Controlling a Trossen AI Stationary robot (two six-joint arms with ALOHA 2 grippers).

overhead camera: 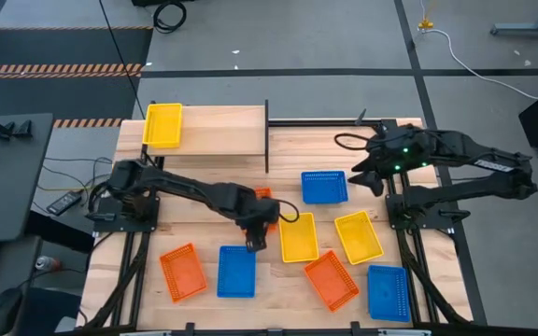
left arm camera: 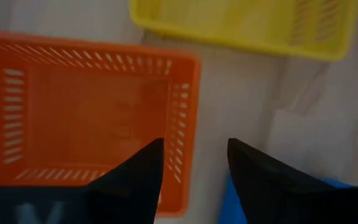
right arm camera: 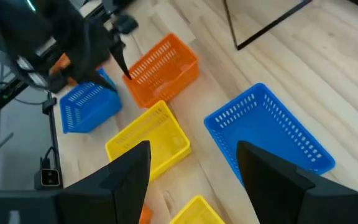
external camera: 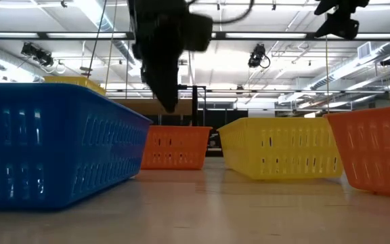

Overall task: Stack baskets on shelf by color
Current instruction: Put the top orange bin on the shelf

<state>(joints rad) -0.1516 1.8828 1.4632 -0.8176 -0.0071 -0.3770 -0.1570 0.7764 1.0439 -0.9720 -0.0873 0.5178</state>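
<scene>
Left gripper (overhead camera: 253, 245) over table centre, fingers parted and empty, poised above the wall of an orange basket (left arm camera: 86, 118) lying beside a yellow basket (overhead camera: 298, 237); shelf (overhead camera: 215, 131) well apart, holding one yellow basket (overhead camera: 162, 125); right gripper (overhead camera: 374, 179) waits partly open near a blue basket (overhead camera: 324, 187). Advice: straddle one wall squarely, descend fully before closing, lift level.

Wooden table (overhead camera: 204, 219), scattered baskets (overhead camera: 236, 272), shelf (overhead camera: 222, 131)
</scene>
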